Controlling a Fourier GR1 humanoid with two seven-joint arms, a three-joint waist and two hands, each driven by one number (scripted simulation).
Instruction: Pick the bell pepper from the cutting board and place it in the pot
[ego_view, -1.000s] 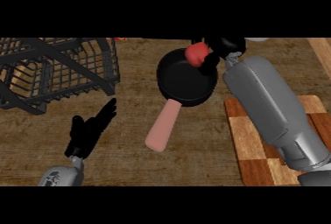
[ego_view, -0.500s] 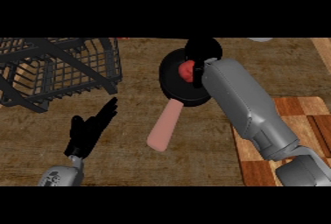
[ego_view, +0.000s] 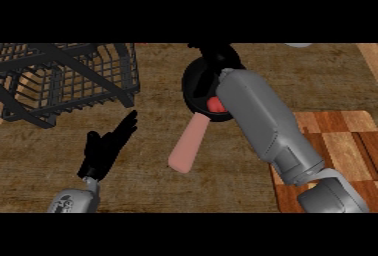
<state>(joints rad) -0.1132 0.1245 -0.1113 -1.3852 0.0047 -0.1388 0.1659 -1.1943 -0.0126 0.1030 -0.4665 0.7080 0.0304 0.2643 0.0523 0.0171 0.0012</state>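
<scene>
The red bell pepper (ego_view: 215, 104) lies inside the black pot (ego_view: 198, 90), at its near side, partly hidden by my right forearm. A pink handle (ego_view: 188, 147) sticks out of the pot toward me. My right hand (ego_view: 218, 54) is over the pot's far rim, beyond the pepper and apart from it, open and holding nothing. The wooden cutting board (ego_view: 336, 135) lies at the right under my right arm, with nothing showing on it. My left hand (ego_view: 107, 147) rests open at the lower left, fingers straight.
A black wire dish rack (ego_view: 66, 80) stands at the back left. A white object (ego_view: 299, 45) peeks in at the top edge, right of the pot. Bare wooden counter (ego_view: 148, 190) lies between my left hand and the pot's handle.
My right arm swung left from the board to over the pot. The pepper left my hand and now lies in the pot. The left hand has not moved.
</scene>
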